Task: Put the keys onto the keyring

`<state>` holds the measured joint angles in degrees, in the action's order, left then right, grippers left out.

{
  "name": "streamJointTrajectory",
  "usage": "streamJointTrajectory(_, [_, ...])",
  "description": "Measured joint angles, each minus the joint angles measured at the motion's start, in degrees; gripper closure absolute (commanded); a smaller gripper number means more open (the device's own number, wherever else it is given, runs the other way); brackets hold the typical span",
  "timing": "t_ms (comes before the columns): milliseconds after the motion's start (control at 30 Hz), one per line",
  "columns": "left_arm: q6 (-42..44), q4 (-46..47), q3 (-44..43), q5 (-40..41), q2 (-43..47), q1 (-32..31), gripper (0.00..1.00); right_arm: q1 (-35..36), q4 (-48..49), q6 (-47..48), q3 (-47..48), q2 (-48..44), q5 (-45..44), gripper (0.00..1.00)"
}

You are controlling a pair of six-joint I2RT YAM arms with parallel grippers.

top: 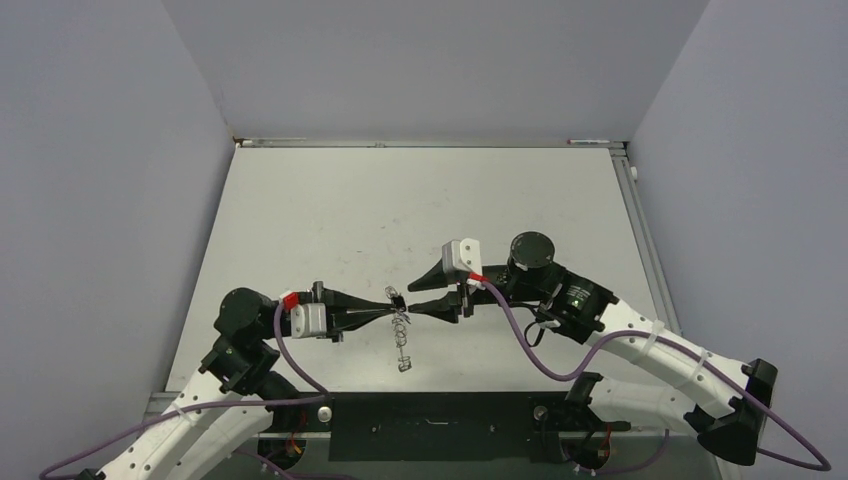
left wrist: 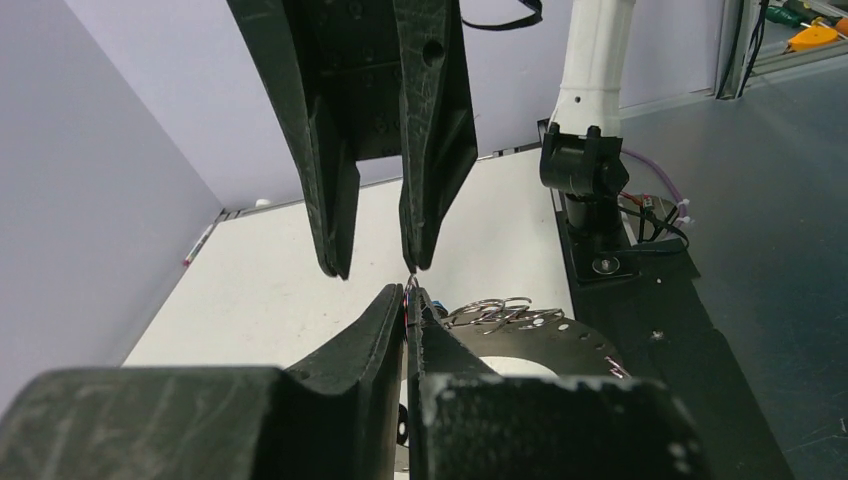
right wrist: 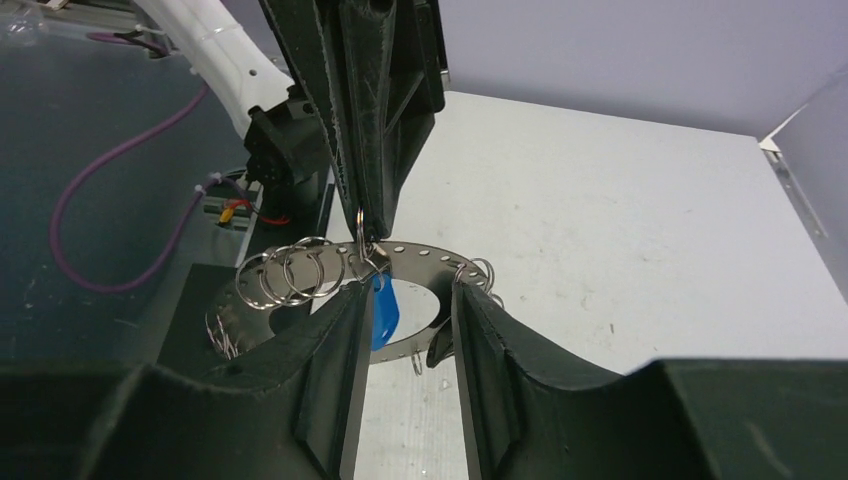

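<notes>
The left gripper [top: 388, 311] reaches in from the left, over the near middle of the table [top: 320, 220], with its jaws fully closed. Its tips pinch one thin wire loop at the edge of the keyring [right wrist: 425, 252]. The keyring is a flat grey band with small holes along it and a wide hole in the middle. It hangs from that pinch at a tilt, the gripped edge up and the rest sloping down toward the near side of the table. Its low edge hangs clear of the surface. A bunch of wire loops [right wrist: 290, 272] crowds the rim just beside the pinch, and a few more sit further round the band. The blue key [right wrist: 384, 312] hangs just below the pinched loop, in front of the ring's central hole. It cannot be told whether the key is threaded on that loop or only lies against it. The right gripper [top: 413, 296] faces the left one from the other side, tip to tip and very near. Its jaws stand partly apart and hold nothing. In the right wrist view one of its fingers [right wrist: 340, 340] is just beside the blue key. The other finger sits across the gap, beside the band, and no contact with it can be made out. The keyring lies below and between the two pairs of tips.
</notes>
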<state>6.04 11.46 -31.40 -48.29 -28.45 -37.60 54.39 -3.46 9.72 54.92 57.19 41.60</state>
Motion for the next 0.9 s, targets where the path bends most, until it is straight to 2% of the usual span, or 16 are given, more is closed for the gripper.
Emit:
streamJointTrajectory(200, [-2.4, 3.4, 0.6, -1.6, 0.2, 0.3, 1.0, 0.0, 0.0, -0.4, 0.0, 2.1, 4.1, 0.69])
streamJointTrajectory(333, [-3.5, 4.9, 1.2, -2.1, 0.2, 0.3, 1.0, -0.1, 0.3, -0.9, 0.0, 3.3, 6.1, 0.76])
streamJointTrajectory(500, [-4.5, 6.4, 1.6, -2.8, 0.1, 0.5, 1.0, -0.1, 2.1, -1.9, 0.0, 4.5, 7.4, 0.75])
streamJointTrajectory(667, [-5.0, 6.8, 1.8, -3.0, 0.1, 0.5, 1.0, -0.1, 3.0, -2.2, 0.0, 4.8, 8.0, 0.7])
streamJointTrajectory(900, [-5.7, 7.1, 1.9, -2.9, 0.2, 0.6, 1.0, -0.5, 3.0, -2.2, 0.0, 4.2, 7.7, 0.69])
